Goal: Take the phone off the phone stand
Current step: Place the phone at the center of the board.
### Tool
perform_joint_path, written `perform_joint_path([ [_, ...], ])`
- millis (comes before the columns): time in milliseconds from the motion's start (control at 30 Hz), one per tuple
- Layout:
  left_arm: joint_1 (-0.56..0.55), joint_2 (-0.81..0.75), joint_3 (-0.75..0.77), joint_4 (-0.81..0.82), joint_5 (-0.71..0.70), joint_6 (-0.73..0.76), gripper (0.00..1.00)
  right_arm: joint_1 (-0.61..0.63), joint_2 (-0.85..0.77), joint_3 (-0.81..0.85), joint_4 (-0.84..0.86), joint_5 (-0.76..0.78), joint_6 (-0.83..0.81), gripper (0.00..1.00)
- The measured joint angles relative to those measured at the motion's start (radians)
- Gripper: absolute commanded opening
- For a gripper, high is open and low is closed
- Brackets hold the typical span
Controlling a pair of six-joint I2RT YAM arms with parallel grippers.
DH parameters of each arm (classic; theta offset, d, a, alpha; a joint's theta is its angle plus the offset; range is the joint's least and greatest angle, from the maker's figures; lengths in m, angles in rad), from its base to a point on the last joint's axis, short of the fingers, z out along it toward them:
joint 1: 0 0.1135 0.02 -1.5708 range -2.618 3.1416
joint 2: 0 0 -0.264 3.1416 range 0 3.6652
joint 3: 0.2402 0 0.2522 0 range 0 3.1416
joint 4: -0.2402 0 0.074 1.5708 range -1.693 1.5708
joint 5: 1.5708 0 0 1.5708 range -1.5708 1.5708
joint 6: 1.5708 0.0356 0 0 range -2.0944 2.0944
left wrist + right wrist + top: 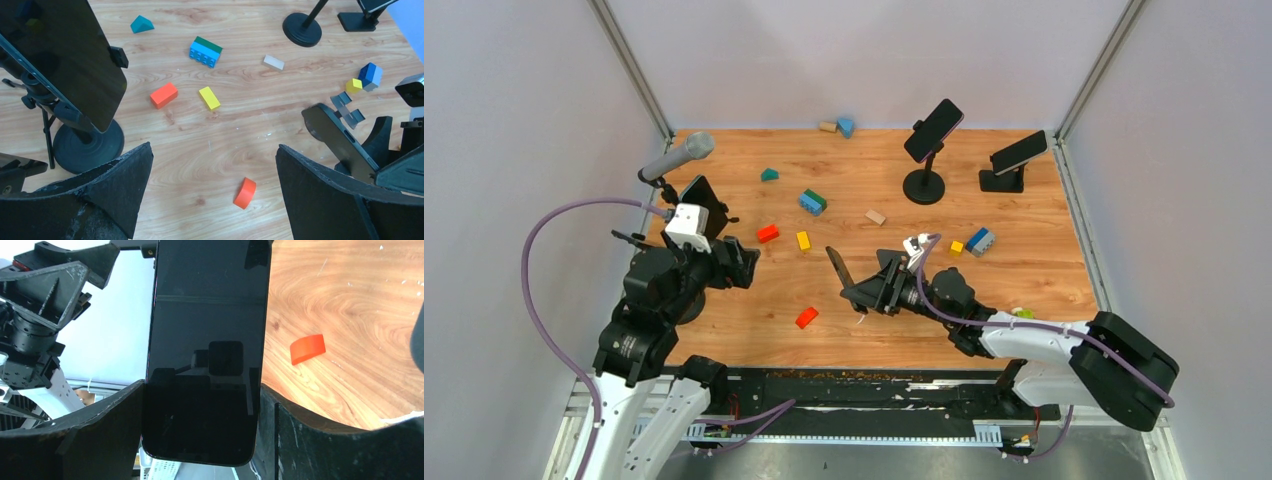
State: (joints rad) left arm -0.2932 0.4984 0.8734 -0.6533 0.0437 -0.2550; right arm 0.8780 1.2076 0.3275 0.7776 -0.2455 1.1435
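The phone (207,350) is gripped across its width by the right end effector (861,290), over the front middle of the desk (1024,260) and well apart from the stands. A red block (307,348) lies nearby. The left end effector (214,165) stands wide open and empty, near a second phone (60,60) on its stand (87,142).

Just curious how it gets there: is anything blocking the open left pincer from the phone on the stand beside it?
Nothing visible does. The left pincer is open, with the phone close by on its stand; the oblong red block lies off to one side.
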Motion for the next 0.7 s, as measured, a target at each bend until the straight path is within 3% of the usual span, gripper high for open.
perform_joint_path([
  [500,0.000,0.000,-0.047,0.000,-0.027,0.007,1.00,0.043,0.087,-0.073,0.026,0.053,0.072,0.00],
  [700,0.000,-0.001,-0.048,0.000,-0.031,0.008,1.00,0.045,0.086,-0.085,-0.048,0.088,0.094,0.00],
])
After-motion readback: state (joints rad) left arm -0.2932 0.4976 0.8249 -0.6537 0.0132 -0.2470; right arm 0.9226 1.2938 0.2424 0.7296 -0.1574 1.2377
